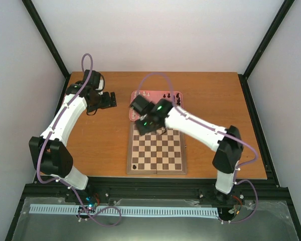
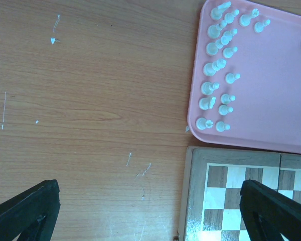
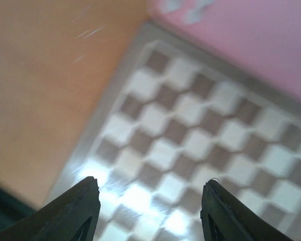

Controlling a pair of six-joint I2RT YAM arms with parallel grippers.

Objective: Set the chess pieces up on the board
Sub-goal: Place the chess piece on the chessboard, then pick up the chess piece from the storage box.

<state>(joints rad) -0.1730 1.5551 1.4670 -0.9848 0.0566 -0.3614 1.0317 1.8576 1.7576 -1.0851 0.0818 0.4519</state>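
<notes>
The right gripper [image 3: 151,182] hung over the far-left part of the board [image 3: 190,135] with its two fingers partly open and nothing between them; its wrist view was blurred, but the gap showed only checkered squares below. The squares directly under it looked bare. From above, the only thing on the board was a small dark figure or two [image 1: 135,163] at the near-left corner, too small to count or name. Just beyond the far edge of the board lay the pink tray [image 2: 271,90], and most of the chess pieces were in it: the cream-white pieces [image 2: 218,65] stood in loose rows along its left side, and the black pieces [image 1: 166,95] were grouped toward its right. The left gripper [image 2: 149,187] hovered over the bare table [image 2: 90,100], to the left of the tray and the far-left corner of the board, with its jaws wide apart and holding nothing. As a judgement, the task had barely started: at most a couple of black pieces were placed, the white set appeared untouched, and nearly every piece was yet to be carried from the tray to its square. With both grippers empty, the next step would likely be another pick from the tray.
</notes>
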